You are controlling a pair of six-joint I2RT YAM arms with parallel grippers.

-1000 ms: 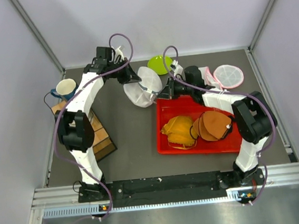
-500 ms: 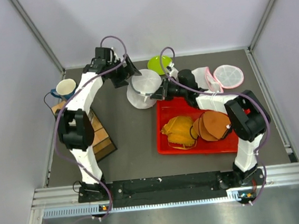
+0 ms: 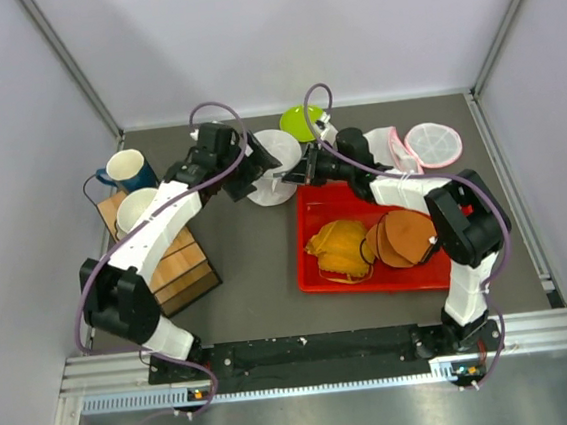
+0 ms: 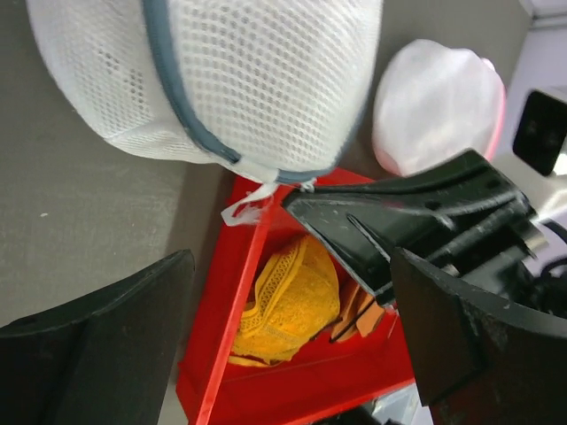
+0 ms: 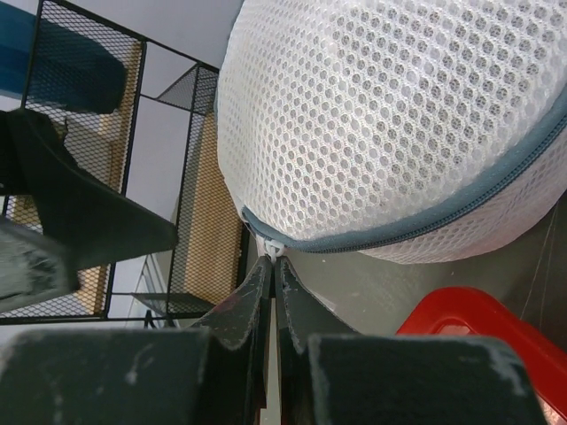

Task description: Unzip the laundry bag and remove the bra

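A: Near side first. Red tray (image 3: pixel 314 270) sits on the desk (image 3: pixel 249 266), right of centre. An orange bra (image 3: pixel 339 249) and a brown bra (image 3: pixel 404 238) lie in it, touching.

B: Left side?

A: Wooden box (image 3: pixel 183 267) with a white cup (image 3: pixel 135 209) on top, and a blue mug (image 3: pixel 127 172) just beyond. The left arm crosses over the box and covers part of it.

B: Laundry bag?

A: White mesh laundry bag (image 3: pixel 276 151) is mid-desk, just past the tray's far-left corner, between the two end effectors. Right end effector (image 5: pixel 273 264) is clenched on the zipper pull (image 5: pixel 271 244), jaws pressed together at the bag's edge. Left end effector (image 3: pixel 254 167) is released, jaws spread wide. It's just beside the bag, gripping nothing.

B: Zip open?

A: Can't tell. The grey zip band (image 5: pixel 425 227) runs unbroken in the right wrist view, and the frame cuts off the rest. The mesh is too dense to make out the contents. Also unclear whether the bag rests on the desk or hangs from the pull.

B: Behind it?

A: Green bowl (image 3: pixel 302 122), partly hidden by the right arm's cable. Far right there's a round pink-rimmed mesh bag (image 3: pixel 433 144). A second white bag (image 3: pixel 385 142) beside it is half-covered by the right arm.
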